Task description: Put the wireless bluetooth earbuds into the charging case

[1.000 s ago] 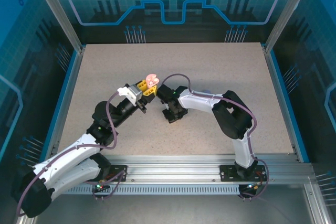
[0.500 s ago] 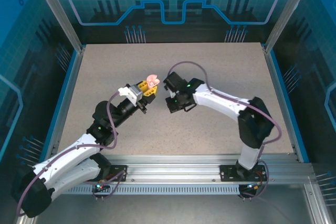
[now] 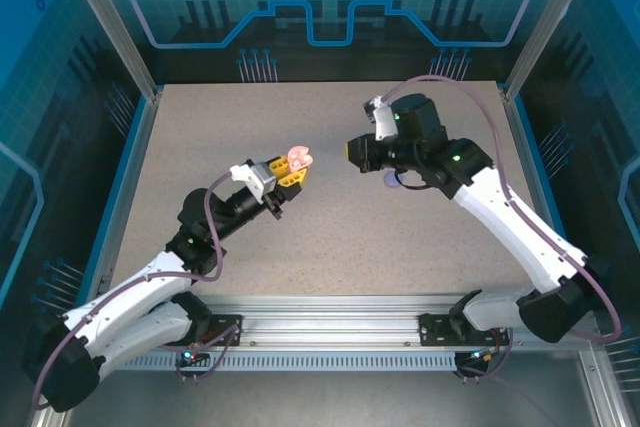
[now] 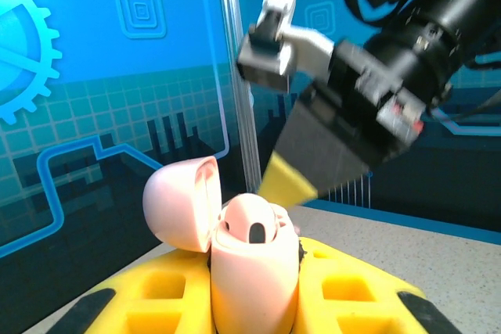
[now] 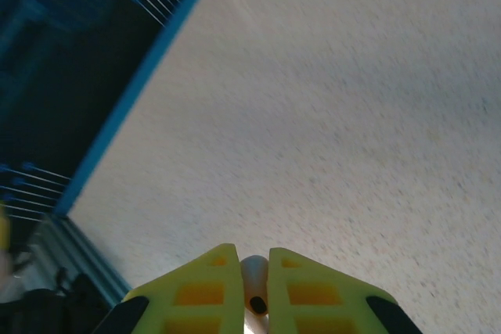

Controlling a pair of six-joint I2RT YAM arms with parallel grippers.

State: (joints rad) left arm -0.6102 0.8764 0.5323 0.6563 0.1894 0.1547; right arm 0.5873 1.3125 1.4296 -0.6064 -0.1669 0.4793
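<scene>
Earbud point(image 5: 254, 279), tiny, light, likely slick, sits pinched in my right claw point(image 5: 252, 260), best gripped by its stem, while my left claw point(image 3: 294, 171) clamps the open pink case point(image 4: 254, 248).

The left arm point(image 3: 130, 294) and right arm point(image 3: 510, 212) have white link shells, black joints and black bases, each with a small green light point(image 3: 458, 157). A purple cable point(image 3: 432, 78) loops along each. Their fingers point(image 4: 344, 289) are bright yellow, moulded with square pockets and black edges.
</scene>
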